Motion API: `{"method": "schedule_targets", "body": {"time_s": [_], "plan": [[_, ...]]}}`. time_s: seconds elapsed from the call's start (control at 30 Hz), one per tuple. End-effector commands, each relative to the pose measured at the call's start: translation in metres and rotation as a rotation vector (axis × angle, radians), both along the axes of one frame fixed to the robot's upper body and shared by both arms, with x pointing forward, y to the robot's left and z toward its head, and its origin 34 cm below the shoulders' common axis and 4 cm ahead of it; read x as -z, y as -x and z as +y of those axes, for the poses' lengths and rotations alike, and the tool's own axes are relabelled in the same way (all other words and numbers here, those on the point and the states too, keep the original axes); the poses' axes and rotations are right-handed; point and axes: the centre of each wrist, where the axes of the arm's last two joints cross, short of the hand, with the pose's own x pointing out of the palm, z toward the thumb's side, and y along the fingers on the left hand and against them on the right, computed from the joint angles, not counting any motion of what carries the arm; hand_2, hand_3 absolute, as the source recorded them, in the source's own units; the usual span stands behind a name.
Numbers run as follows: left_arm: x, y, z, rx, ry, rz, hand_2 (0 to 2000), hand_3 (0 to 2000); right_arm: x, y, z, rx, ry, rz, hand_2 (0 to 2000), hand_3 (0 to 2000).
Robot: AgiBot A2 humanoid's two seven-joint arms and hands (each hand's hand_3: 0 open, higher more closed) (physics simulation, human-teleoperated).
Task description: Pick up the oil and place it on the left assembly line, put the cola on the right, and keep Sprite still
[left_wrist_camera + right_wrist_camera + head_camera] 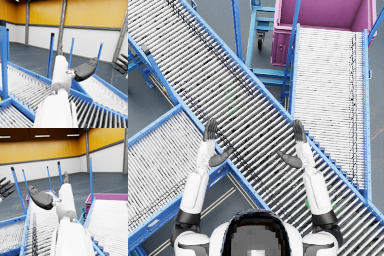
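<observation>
No oil, cola or Sprite bottle shows plainly in any view. A faint green smear [230, 99] lies on the central roller conveyor [253, 125] ahead of the hands, and a small green patch [307, 204] peeks out beside my right forearm; what they are is unclear. My left hand [210, 132] hovers over the conveyor's left rail, fingers straight and thumb spread, holding nothing. My right hand [298, 134] mirrors it over the conveyor's right part, also empty. The left wrist view shows the left hand [82, 71] open; the right wrist view shows the right hand [42, 198] open.
A left roller line [158, 160] runs at the lower left and a right roller line [328, 90] leads away from a pink bin [323, 15] at the top. Blue rails and upright posts [50, 55] border every line. Grey floor lies between the lines.
</observation>
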Motion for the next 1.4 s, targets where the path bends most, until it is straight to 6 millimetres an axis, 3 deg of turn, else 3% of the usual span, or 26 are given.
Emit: {"method": "schedule_targets", "body": {"time_s": [0.03, 0.33, 0.6, 0.67, 0.7, 1.03, 1.27, 1.4], "plan": [[-0.032, -0.004, 0.002, -0.018, 0.05, -0.116, 0, 0, -0.025, -0.001, -0.005, 0.031, -0.043, -0.097, 0, 0], [-0.067, -0.01, 0.016, -0.25, -0.141, -0.314, 0, 0, -0.053, -0.005, -0.019, 0.265, 0.153, -0.282, 0, 0], [-0.092, -0.014, 0.04, -0.379, -0.128, -0.385, 0, 0, -0.072, -0.004, -0.038, 0.378, 0.151, -0.35, 0, 0], [-0.095, -0.015, 0.048, -0.41, -0.116, -0.39, 0, 0, -0.065, -0.004, -0.043, 0.397, 0.15, -0.322, 0, 0], [-0.096, -0.015, 0.05, -0.418, -0.113, -0.392, 0, 0, -0.057, -0.005, -0.045, 0.403, 0.153, -0.294, 0, 0], [-0.094, -0.011, 0.047, -0.411, -0.108, -0.396, 0, 0, -0.056, -0.003, -0.063, 0.477, 0.122, -0.279, 0, 0], [-0.089, -0.011, 0.044, -0.4, -0.107, -0.379, 0, 0, -0.047, -0.003, -0.064, 0.481, 0.117, -0.249, 0, 0], [-0.083, -0.013, 0.043, -0.48, -0.225, -0.374, 0, 0, -0.046, -0.003, -0.065, 0.486, 0.114, -0.241, 0, 0]]}}
